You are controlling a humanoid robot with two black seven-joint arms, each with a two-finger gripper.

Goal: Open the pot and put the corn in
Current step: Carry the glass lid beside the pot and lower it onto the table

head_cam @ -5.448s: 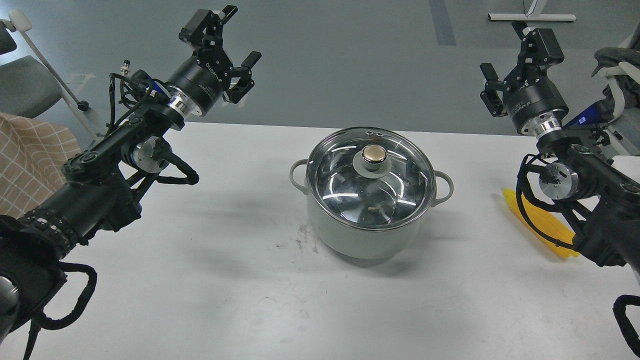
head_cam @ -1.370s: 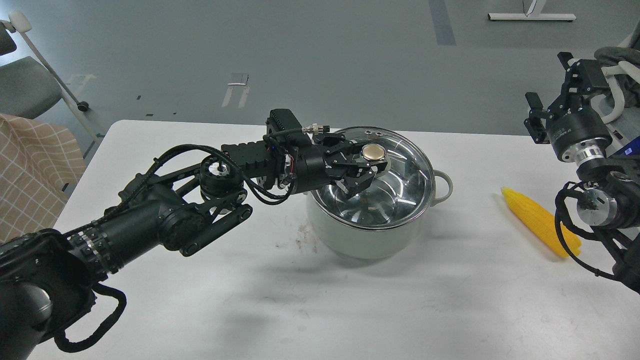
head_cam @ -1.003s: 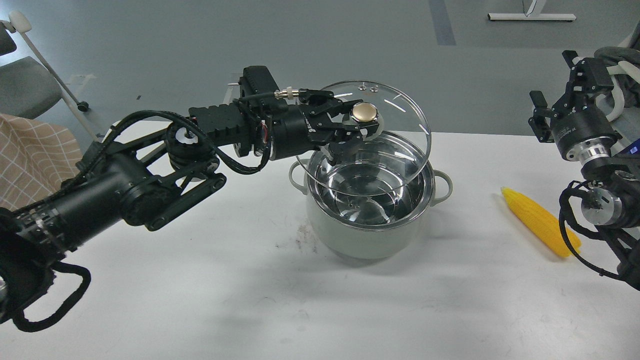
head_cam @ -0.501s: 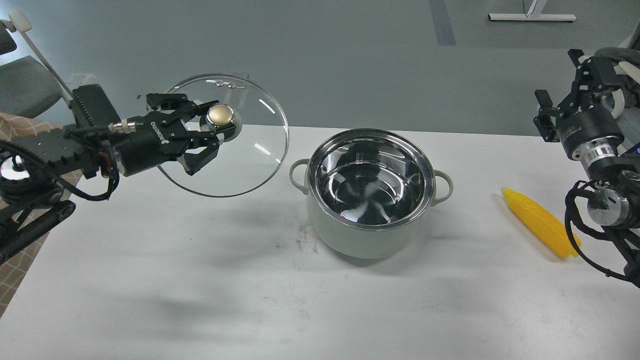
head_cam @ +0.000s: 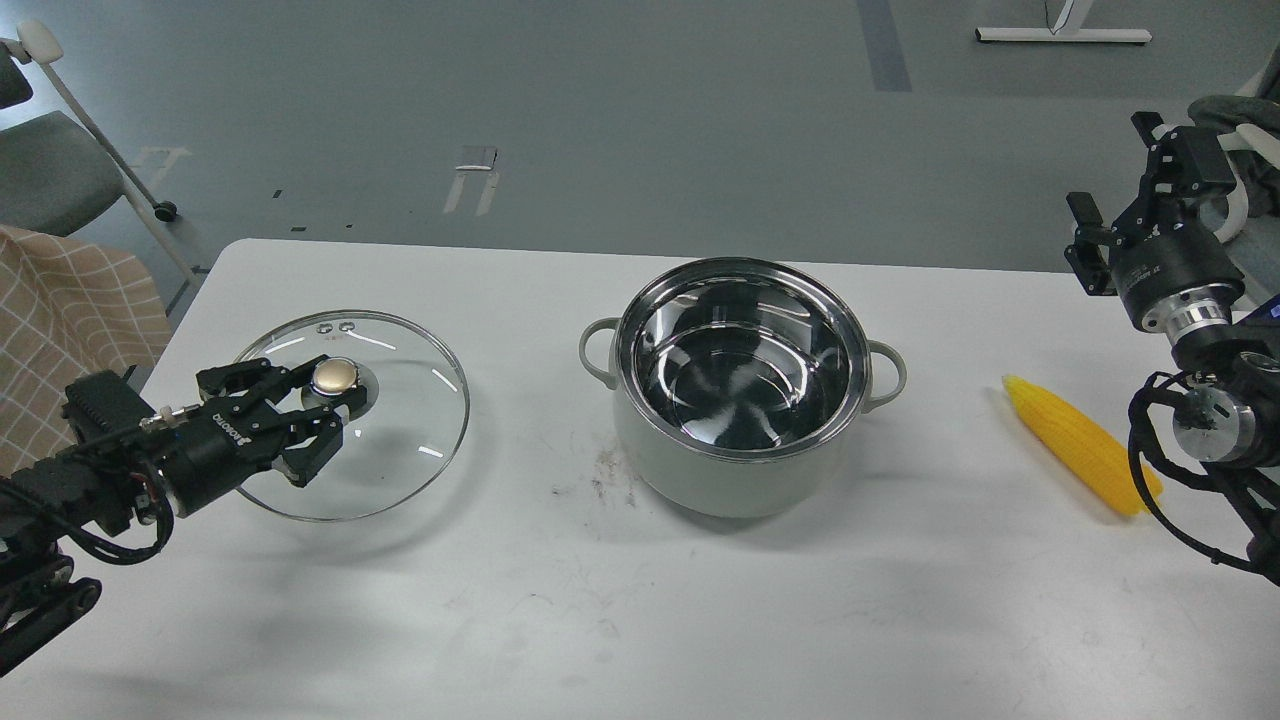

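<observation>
The pale grey-green pot (head_cam: 700,478) stands uncovered in the middle of the white table, its shiny steel inside bare. The glass lid (head_cam: 410,420) with its gold knob (head_cam: 335,376) is at the table's left, still in the air above the surface. My left gripper (head_cam: 333,396) is shut on the knob. The yellow corn (head_cam: 1075,440) lies on the table to the right of the pot, tapered end towards the far side. My right gripper (head_cam: 1110,165) is open and empty, raised above the table's far right edge, beyond the corn.
A checked cloth (head_cam: 70,330) hangs off the table's left edge and a grey chair (head_cam: 50,170) stands behind it. My right arm's cables (head_cam: 1150,480) hang next to the corn's near end. The table (head_cam: 640,620) has bare surface in front of the pot.
My left gripper took the lid by its knob, lifted it off the pot, carried it left and is still lowering it towards the table's left side. The right gripper drew back to the right, uncovering the corn.
</observation>
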